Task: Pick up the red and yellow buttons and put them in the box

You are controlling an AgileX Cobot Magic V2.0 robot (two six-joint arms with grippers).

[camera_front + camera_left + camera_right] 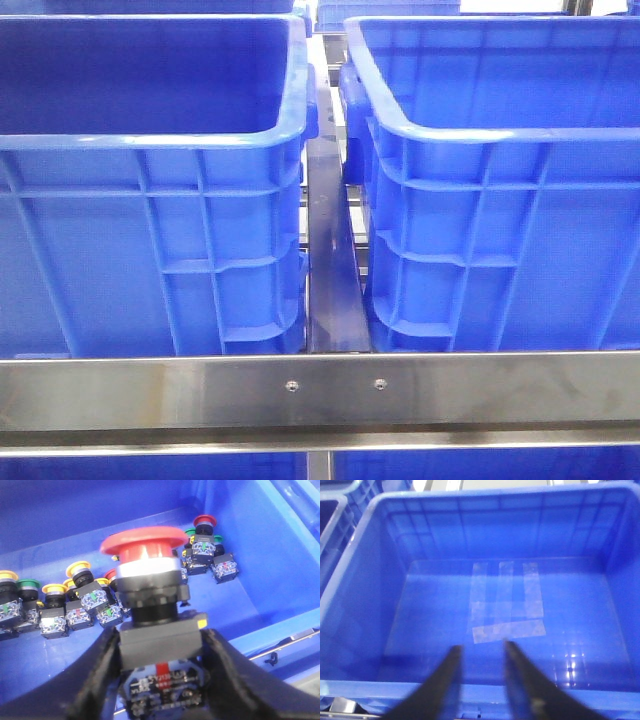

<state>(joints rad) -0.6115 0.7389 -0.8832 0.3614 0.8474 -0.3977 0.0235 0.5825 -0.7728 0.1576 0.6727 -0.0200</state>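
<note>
In the left wrist view my left gripper (161, 641) is shut on a large red mushroom-head button (142, 542) by its black body, holding it above a blue bin (270, 555). On the bin floor lie several more buttons: yellow ones (55, 589), two red ones (204, 521) and green ones (27, 585). In the right wrist view my right gripper (481, 652) is open and empty, above the near rim of an empty blue box (360, 555). Neither gripper shows in the front view.
The front view shows two tall blue bins side by side, the left one (150, 240) and the right one (500, 230), with a narrow gap between them and a steel rail (320, 390) across the front. Clear tape strips (506, 600) mark the empty box floor.
</note>
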